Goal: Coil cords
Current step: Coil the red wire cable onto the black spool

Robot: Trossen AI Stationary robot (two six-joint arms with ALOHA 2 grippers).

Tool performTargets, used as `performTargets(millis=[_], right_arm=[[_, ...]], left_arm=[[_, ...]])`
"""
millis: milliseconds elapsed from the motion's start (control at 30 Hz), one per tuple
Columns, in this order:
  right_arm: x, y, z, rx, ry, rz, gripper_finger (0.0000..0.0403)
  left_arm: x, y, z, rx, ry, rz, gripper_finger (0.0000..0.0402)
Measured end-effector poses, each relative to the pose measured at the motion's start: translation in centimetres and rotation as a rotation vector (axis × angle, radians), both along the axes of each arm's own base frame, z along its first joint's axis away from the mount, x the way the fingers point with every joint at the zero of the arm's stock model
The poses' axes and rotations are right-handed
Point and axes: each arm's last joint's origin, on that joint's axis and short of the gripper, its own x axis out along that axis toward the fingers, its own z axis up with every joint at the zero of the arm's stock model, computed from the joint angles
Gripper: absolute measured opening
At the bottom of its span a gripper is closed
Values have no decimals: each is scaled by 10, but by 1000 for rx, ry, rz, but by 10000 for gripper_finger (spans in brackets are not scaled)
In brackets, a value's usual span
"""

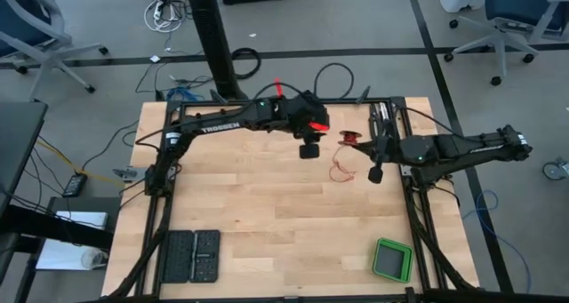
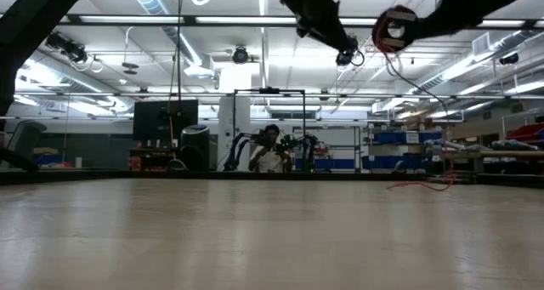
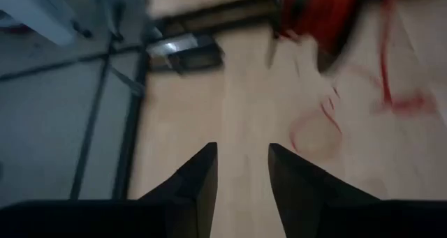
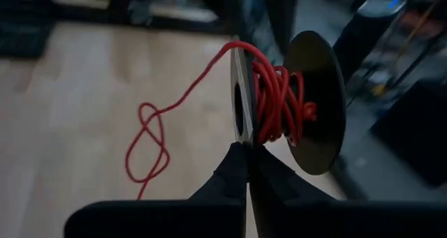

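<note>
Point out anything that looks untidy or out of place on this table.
The red cord is wound unevenly on the spool pinched by the right gripper, and a loose tangle trails onto the table.

Left tool [image 3: 241, 179] parted — right tool [image 4: 248, 169] pinched shut.

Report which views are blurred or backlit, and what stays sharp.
Left wrist view: motion-smeared, the red cord streaked. Right wrist view: the spool sharp, the room behind soft. Low view: arms silhouetted against bright ceiling lights. High view: evenly lit, the table clear.
</note>
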Motion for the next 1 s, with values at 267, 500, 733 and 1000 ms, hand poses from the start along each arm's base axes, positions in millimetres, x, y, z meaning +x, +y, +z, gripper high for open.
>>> performTargets(millis=[267, 500, 733, 1000], right_arm=[[12, -9, -19, 172, 152, 24, 1], [39, -15, -26, 216, 168, 108, 0], [51, -22, -29, 221, 152, 138, 0], [56, -20, -22, 295, 70, 256, 0]], left_arm=[[-25, -12, -14, -17, 306, -11, 133], [-36, -30, -9, -79, 359, 3, 133], [-62, -67, 49, -38, 118, 1, 133], [-87, -125, 87, 55, -61, -45, 133]])
